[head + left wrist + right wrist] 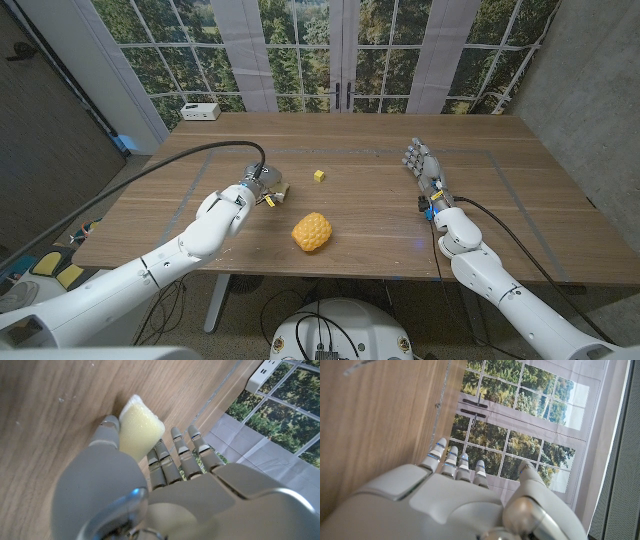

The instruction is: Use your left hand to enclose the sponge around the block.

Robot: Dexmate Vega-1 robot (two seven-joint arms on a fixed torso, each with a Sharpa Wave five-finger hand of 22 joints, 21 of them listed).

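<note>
The left robot hand (262, 187) pinches the pale sponge (140, 430) left of centre on the tabletop (380, 215), the small yellow block (319, 176) lies just beside it, and the right robot hand (422, 166) stands with fingers apart.

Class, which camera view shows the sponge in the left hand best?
The left wrist view: the pale yellow sponge shows large, gripped by the left hand. In the head view it is a sliver at that hand.

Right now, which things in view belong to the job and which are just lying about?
Job: left hand, gripping the pale sponge; small yellow block.
Lying about: yellow bumpy ball; white power strip; right hand, idle.
</note>
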